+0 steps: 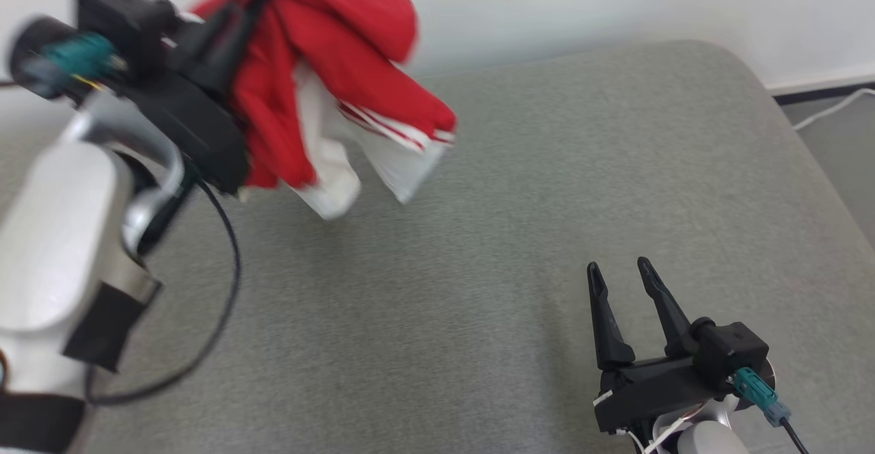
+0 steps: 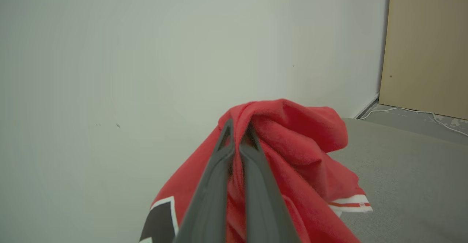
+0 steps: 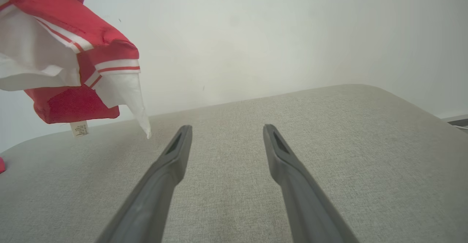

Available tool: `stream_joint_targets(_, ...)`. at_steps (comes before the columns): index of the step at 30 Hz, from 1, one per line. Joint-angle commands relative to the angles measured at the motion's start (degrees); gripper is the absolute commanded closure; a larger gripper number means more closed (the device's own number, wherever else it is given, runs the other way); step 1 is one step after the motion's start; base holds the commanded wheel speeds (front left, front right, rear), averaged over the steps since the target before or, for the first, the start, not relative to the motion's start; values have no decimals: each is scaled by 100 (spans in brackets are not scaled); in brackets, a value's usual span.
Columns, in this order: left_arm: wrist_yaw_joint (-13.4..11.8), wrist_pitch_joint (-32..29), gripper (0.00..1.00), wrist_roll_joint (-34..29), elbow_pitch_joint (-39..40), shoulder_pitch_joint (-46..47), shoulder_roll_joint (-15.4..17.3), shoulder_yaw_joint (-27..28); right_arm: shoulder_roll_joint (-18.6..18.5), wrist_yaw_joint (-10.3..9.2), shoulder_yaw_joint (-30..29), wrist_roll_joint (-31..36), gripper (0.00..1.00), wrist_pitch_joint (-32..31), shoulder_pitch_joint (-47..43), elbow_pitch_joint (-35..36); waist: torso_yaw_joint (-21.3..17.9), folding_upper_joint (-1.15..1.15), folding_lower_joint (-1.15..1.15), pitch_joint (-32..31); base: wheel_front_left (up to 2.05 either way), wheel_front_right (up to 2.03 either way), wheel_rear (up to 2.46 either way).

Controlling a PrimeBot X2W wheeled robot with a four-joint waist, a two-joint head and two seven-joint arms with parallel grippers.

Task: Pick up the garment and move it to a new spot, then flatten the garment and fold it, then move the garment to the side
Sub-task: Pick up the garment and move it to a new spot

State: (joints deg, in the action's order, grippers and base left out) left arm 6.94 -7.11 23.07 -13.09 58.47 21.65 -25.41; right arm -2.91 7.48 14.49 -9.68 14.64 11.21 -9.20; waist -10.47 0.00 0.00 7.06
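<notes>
Centre and right of grey padded surface [image 1: 478, 269] bare: open passage offered there. Upper left blocked by red-and-white garment [image 1: 342, 78], hung above surface, clamped in left gripper [image 2: 237, 131]. Far edge bounded by wall [image 1: 615, 3]. Lower right taken by right gripper [image 1: 618, 269], 2 fingers spread.

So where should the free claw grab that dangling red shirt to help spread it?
Probably the striped corner of the garment, with the open right gripper coming from its own side, slightly below: that corner dangles loose, away from the left gripper pinching the bunched top.
</notes>
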Motion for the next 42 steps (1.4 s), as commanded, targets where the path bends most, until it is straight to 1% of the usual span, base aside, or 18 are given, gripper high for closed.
stream_joint_targets(1,-11,-43,100,59,139,-214,-43,-101,6,2,29,-53,0,32,20,-17,-250,0,0,69,0,0,0)
stream_joint_targets(7,-22,-112,100,163,531,-829,-278,-473,5,2,39,-80,0,54,49,-57,-491,0,0,119,0,0,0)
stream_joint_targets(11,-51,-84,100,212,601,-1244,-386,-680,6,2,33,-56,0,63,60,-69,-554,0,0,133,0,0,0)
stream_joint_targets(17,-39,49,100,192,323,-1647,-439,-948,5,2,38,-12,0,59,74,-71,-566,0,0,158,0,0,0)
stream_joint_targets(19,-28,215,100,20,136,-1697,-381,-1070,6,2,58,3,0,60,81,-78,-563,0,0,160,0,0,0)
stream_joint_targets(22,-78,480,100,29,-163,-1872,-491,-1144,6,2,68,16,0,61,64,-104,-551,0,0,132,0,0,0)
stream_joint_targets(23,-81,573,80,-11,-231,-1886,-517,-1170,6,2,64,22,0,62,61,-107,-542,0,0,125,0,0,0)
stream_joint_targets(24,-97,661,10,-44,-289,-1921,-533,-1196,6,2,61,19,0,62,55,-111,-530,0,0,114,0,0,0)
stream_joint_targets(25,-138,763,0,-56,-329,-1980,-563,-1201,6,2,59,22,0,63,39,-127,-516,0,0,95,0,0,0)
stream_joint_targets(26,-252,980,0,-61,-354,-2114,-636,-1176,6,2,50,33,0,63,-20,-154,-487,0,0,31,0,0,0)
stream_joint_targets(28,-401,1201,0,-77,-280,-2263,-709,-1144,4,2,22,27,0,64,-89,-176,-415,0,0,-24,0,0,0)
stream_joint_targets(32,-701,1445,0,-88,-63,-2616,-768,-1114,4,2,17,53,0,64,-148,-187,-253,0,0,-83,0,0,0)
stream_joint_targets(35,-842,1504,0,-64,158,-2892,-811,-1168,2,2,-10,62,0,58,-207,-176,-123,0,0,-127,0,0,0)
stream_joint_targets(42,-1091,1481,0,93,554,-3511,-773,-1197,3,2,-1,52,0,24,-239,-143,71,0,0,-127,0,0,0)
